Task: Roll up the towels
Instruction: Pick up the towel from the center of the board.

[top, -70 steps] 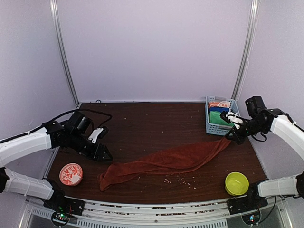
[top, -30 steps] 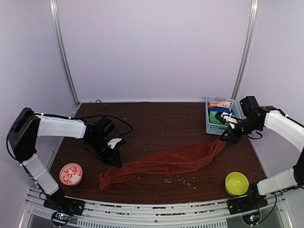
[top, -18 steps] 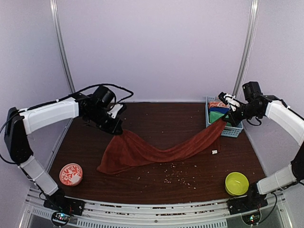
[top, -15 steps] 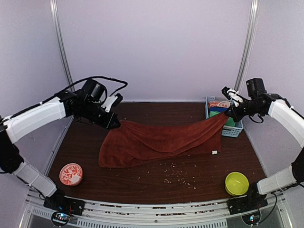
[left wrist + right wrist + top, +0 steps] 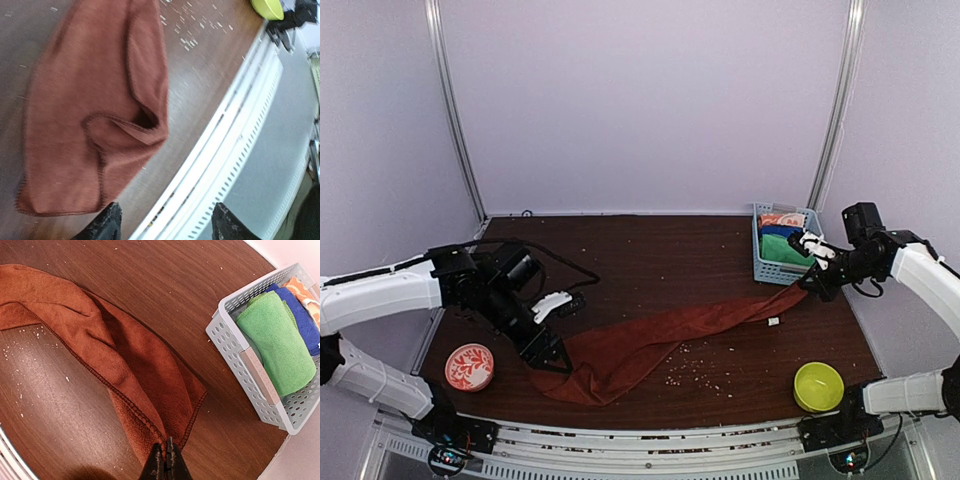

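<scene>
The rust-red towel (image 5: 660, 335) lies on the table as a long twisted strip, from the basket toward the front left, where its end lies bunched and folded. My left gripper (image 5: 548, 356) hovers at that bunched end. In the left wrist view its jaws (image 5: 165, 231) are wide open and empty, with the red towel (image 5: 95, 125) just ahead of them. My right gripper (image 5: 808, 283) is shut on the towel's right corner; it also shows in the right wrist view (image 5: 166, 460), pinching the red towel (image 5: 120, 355). The green towel (image 5: 277, 342) sits rolled in the basket (image 5: 782, 250).
A pale blue slotted basket (image 5: 766, 272) stands at the back right with blue and orange cloths beside the green one. A red patterned bowl (image 5: 469, 366) is at the front left and a yellow-green bowl (image 5: 818, 385) at the front right. Crumbs (image 5: 685, 376) lie near the front.
The towel was held up and stretched between both grippers; now it is down on the table. My left gripper moved to the front left and opened, releasing its end. My right gripper lowered, still gripping.
</scene>
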Available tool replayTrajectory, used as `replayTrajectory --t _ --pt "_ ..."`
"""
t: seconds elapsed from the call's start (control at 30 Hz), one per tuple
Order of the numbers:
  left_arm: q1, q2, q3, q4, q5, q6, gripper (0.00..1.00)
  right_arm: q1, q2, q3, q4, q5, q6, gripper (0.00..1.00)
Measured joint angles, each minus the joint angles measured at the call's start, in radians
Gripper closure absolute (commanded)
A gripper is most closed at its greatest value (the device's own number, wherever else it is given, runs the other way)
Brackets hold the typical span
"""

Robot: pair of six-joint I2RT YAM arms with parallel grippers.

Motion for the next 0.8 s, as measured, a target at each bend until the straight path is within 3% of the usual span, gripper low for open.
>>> replayTrajectory --t 0.13,0.37,0.8 --pt "0.039 0.055 0.025 0.016 -0.083 -0.003 0.53 0.0 0.012 0.001 -0.004 -0.019 -0.014 1.0" --pt "0.049 0.253 0.01 0.1 -0.111 -0.011 0.53 0.0 0.052 0.003 -0.005 -0.049 -0.016 1.0" --pt "0.049 0.415 0.04 0.236 -0.129 0.089 0.58 0.0 0.067 0.003 -0.003 -0.07 -0.014 1.0"
